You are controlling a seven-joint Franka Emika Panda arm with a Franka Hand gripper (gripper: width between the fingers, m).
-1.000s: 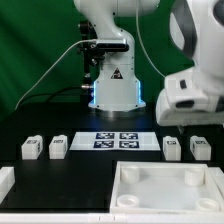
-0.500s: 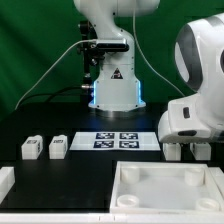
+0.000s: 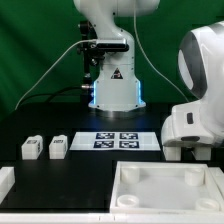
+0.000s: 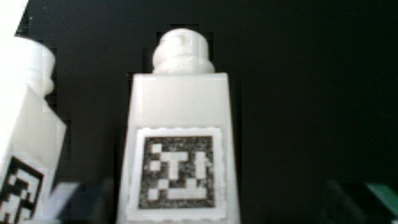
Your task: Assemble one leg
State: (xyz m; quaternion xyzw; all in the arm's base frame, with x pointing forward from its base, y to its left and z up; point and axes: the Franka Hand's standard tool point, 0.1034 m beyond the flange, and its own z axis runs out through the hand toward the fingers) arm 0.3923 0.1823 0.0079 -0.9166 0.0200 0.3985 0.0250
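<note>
In the wrist view a white leg [image 4: 180, 140] with a black-and-white tag lies flat between my gripper's [image 4: 214, 205] two dim fingers [image 4: 75, 200], which are spread apart with a gap on each side. A second leg [image 4: 22, 130] lies close beside it. In the exterior view my gripper [image 3: 186, 150] is low over the table at the exterior view's right, and the arm hides the legs there. Two more legs [image 3: 31, 148] [image 3: 58, 147] lie at the exterior view's left.
The marker board [image 3: 118, 140] lies in the middle in front of the robot base [image 3: 112, 92]. The large white tray-shaped part [image 3: 120, 172] lies at the front. A white piece [image 3: 5, 181] sits at the front left edge.
The arm has come down over the two legs at the exterior view's right, and now covers them. The left legs and tray have not moved.
</note>
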